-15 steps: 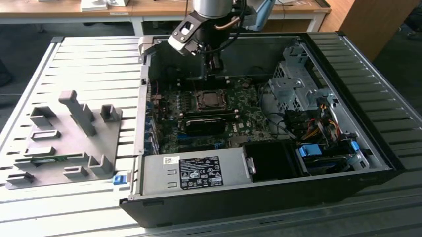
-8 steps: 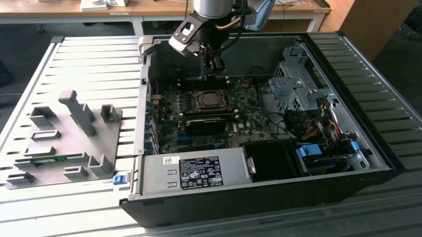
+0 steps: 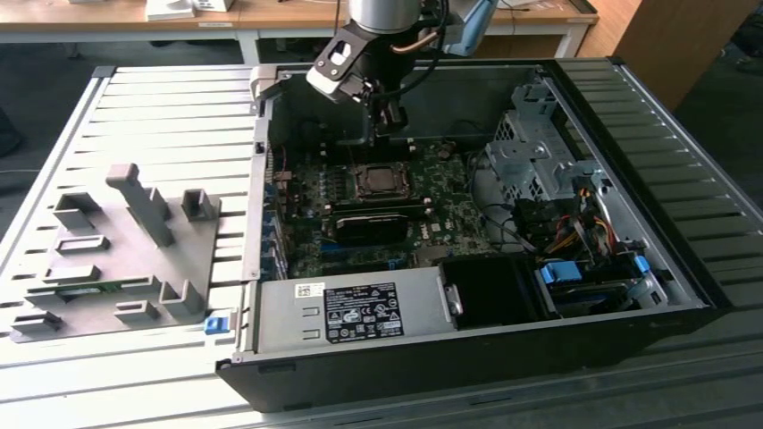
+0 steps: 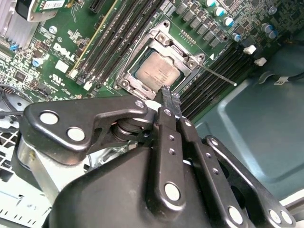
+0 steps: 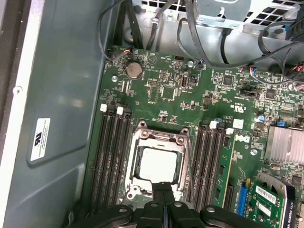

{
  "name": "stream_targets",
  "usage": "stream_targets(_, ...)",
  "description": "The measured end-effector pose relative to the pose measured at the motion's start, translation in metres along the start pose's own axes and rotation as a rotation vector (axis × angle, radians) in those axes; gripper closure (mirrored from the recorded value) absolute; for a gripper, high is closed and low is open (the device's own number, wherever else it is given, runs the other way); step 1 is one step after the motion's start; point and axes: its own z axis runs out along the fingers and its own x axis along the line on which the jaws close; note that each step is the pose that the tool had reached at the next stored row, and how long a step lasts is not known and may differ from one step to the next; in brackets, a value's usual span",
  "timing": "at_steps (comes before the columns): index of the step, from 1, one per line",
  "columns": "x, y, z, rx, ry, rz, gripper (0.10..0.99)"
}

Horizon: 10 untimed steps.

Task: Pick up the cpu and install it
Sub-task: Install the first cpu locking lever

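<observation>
CPU (image 5: 159, 164) sits flat inside the metal-framed socket (image 5: 158, 137) on the motherboard (image 5: 190, 95); you see its silvery top in both wrist views, also at (image 4: 156, 71). Your fingers (image 5: 163, 190) are pressed together with nothing between them, their tips hanging just above the socket's near edge and covering a sliver of it. In the exterior view the gripper (image 3: 388, 121) hovers over the open computer case (image 3: 667, 223), and the chip there is too dark to make out. The grey holder plate (image 3: 107, 259) lies on the table (image 3: 155, 107), well apart on the exterior view's left.
</observation>
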Motion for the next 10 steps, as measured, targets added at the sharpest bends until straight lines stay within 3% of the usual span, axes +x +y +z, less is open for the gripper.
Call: stream_targets(10, 0.0, 0.0, 0.0, 0.001, 0.0016, -0.06, 0.98)
